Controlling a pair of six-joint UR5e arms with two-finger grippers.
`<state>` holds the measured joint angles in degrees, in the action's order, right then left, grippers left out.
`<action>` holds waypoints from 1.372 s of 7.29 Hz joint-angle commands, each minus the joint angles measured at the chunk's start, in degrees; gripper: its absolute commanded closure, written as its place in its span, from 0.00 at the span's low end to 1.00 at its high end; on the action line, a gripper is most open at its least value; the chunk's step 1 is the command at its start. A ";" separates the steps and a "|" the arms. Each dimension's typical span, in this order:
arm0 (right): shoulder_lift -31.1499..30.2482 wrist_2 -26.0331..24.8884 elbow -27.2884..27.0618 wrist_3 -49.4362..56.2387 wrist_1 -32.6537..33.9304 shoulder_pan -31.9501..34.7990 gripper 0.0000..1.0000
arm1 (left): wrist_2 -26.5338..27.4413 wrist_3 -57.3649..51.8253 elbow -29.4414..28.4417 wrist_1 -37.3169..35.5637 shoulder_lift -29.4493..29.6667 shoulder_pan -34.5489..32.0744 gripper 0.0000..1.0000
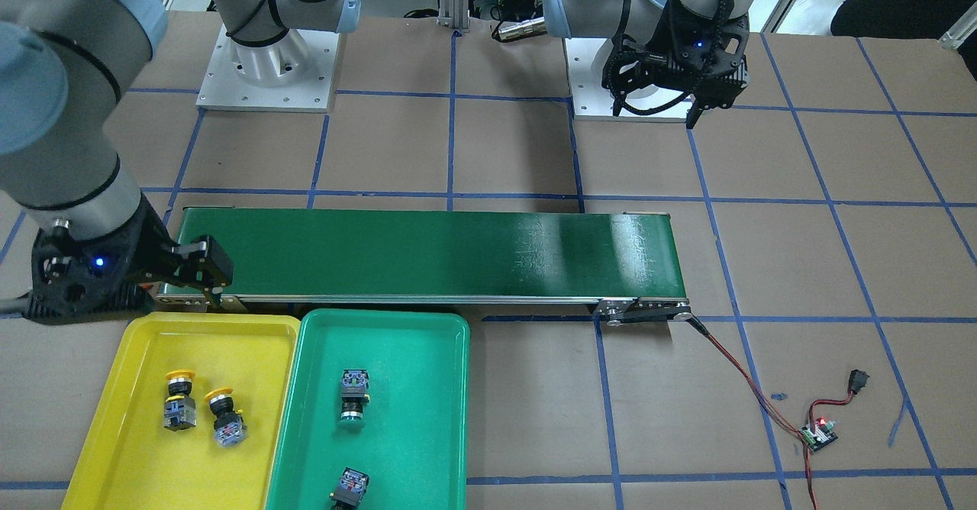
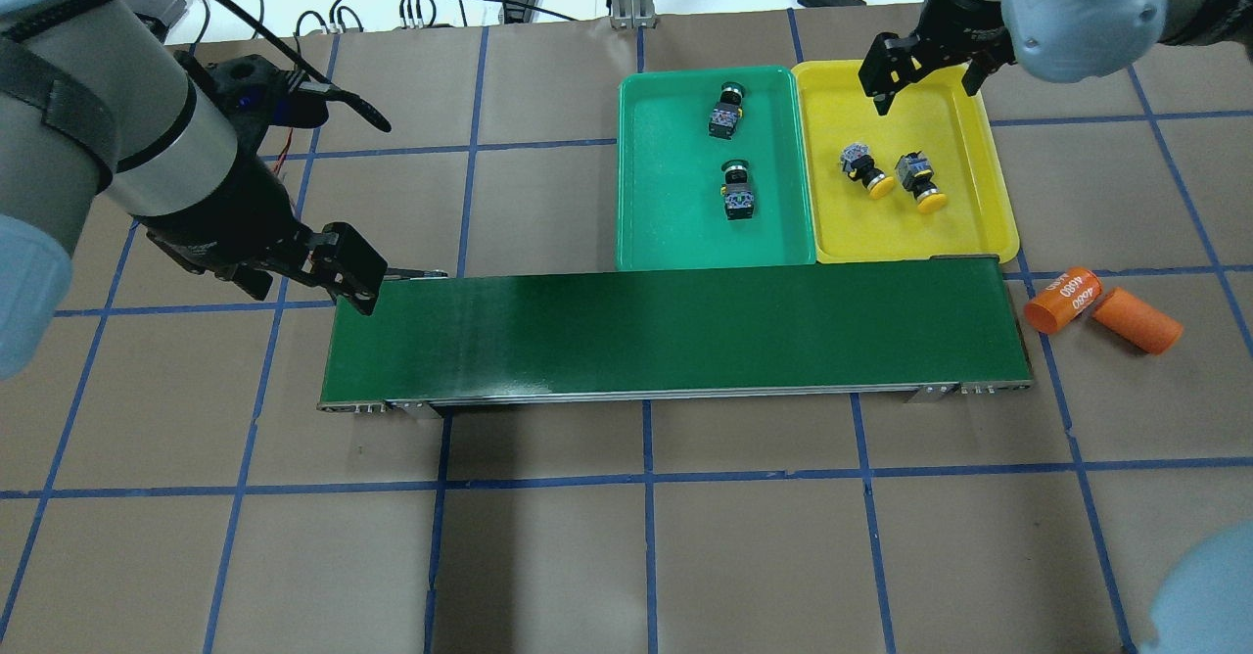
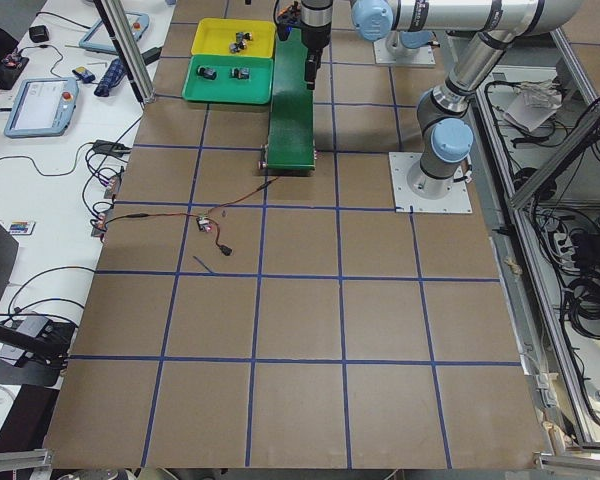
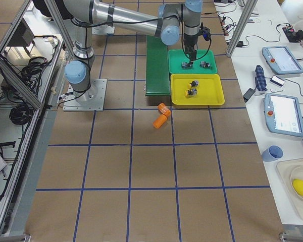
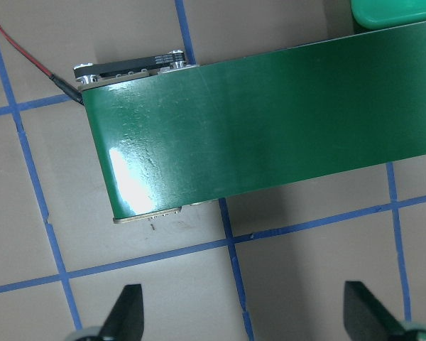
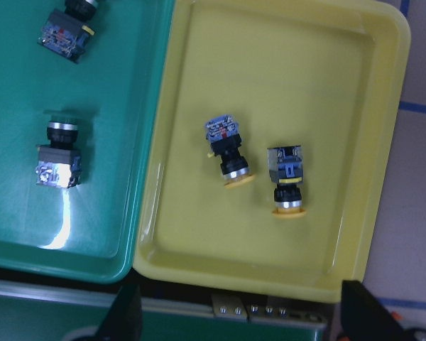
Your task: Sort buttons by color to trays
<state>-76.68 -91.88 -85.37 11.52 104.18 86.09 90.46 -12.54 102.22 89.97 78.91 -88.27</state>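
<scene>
Overhead looks forward and down onto the belt [image 2: 675,336]; the front view faces it from across. Side views stand far off each belt end. Wrist cameras hang close (left above a belt end, right above the trays [image 6: 326,106] beside it).

The yellow tray [image 2: 945,238] and green tray [image 2: 666,204] touch each other and butt against the belt's [image 2: 675,336] far edge, leaving no gap between them. Two yellow buttons [image 2: 863,169] lie close together mid-tray, with bare floor all round them. The green buttons [image 2: 736,192] lie well apart, with bare floor along the tray's left side. Two orange cylinders [image 2: 1067,302] lie just off the belt's right end. The table [image 2: 685,537] nearer the robot is bare.
</scene>
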 commanded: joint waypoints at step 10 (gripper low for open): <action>-16.30 2.23 -5.77 -12.84 -14.09 6.46 0.00 | 0.24 0.58 -0.09 -0.15 0.54 -0.06 0.00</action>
<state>-92.94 -89.43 -91.11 -1.35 90.08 92.54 90.74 -12.16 102.09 89.82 79.46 -88.33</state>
